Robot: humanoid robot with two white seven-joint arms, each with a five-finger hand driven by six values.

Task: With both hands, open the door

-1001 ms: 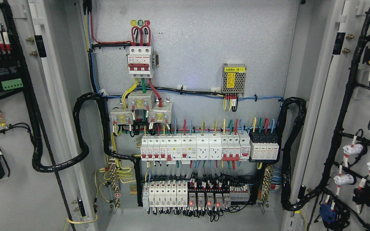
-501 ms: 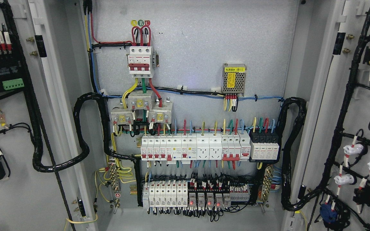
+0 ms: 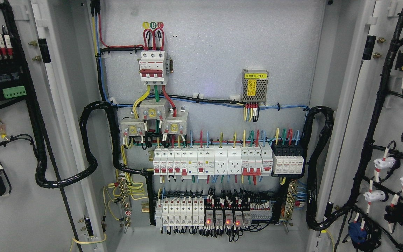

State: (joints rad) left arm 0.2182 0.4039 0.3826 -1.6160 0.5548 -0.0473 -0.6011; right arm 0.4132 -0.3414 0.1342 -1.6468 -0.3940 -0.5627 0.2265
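Both doors of the grey electrical cabinet stand swung wide. The left door (image 3: 16, 217) shows its inner face with black wiring and a green connector. The right door (image 3: 387, 115) shows its inner face with black cable looms and white lamp backs. Between them the back panel (image 3: 215, 52) carries a red-and-white main breaker (image 3: 153, 67), a row of white breakers (image 3: 212, 161) and a lower row of relays (image 3: 215, 211) with red lights. Neither of my hands nor any arm shows in the head view.
Thick black corrugated cables loop at the cabinet's left side (image 3: 91, 140) and right side (image 3: 318, 168). A small metal power supply with a yellow label (image 3: 255, 87) hangs on the panel. Door hinges and frame edges (image 3: 56, 105) flank the opening.
The view has barely shifted. A dark sliver at the bottom left corner half a second ago is gone from the picture.
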